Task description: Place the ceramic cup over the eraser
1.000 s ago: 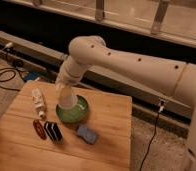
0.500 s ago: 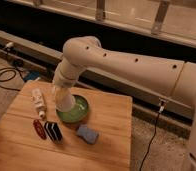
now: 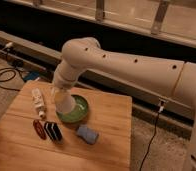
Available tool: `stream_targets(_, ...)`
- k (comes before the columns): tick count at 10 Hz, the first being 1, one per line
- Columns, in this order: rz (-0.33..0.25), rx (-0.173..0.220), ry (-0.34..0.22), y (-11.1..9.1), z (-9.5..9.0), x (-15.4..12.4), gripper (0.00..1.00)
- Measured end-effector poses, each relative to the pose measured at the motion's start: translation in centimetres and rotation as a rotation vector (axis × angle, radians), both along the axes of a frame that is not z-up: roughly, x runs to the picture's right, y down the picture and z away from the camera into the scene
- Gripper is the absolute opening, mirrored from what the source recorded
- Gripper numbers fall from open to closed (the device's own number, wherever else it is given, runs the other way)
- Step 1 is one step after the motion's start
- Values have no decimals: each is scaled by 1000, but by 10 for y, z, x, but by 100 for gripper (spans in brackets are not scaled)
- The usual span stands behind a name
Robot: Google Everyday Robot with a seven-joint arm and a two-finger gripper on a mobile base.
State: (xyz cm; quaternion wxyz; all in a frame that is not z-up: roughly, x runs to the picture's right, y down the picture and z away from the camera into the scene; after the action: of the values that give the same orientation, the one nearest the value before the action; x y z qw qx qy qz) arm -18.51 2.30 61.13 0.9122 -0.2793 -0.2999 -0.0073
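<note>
Cup held above the green bowl

We see the gripper (image 3: 61,97) clamped on the ceramic cup (image 3: 64,103), at the green bowl's (image 3: 80,112) left edge; the eraser (image 3: 53,131) lies below-left of the bowl.

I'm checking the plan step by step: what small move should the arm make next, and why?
Probably carry the ceramic cup toward the eraser. The gripper is shut on the cup, which sits over the green bowl's near-left rim, with the eraser nearer the table's front.

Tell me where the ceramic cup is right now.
In the camera view, the ceramic cup hangs from the shut tool, over the green bowl's left rim, farther back than the eraser.
</note>
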Motion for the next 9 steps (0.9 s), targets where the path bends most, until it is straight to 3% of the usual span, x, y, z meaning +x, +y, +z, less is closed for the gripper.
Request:
stream_targets(5, 7, -10, 1, 23, -17, -14, 0)
stream_targets(9, 13, -18, -36, 33, -16, -27, 0)
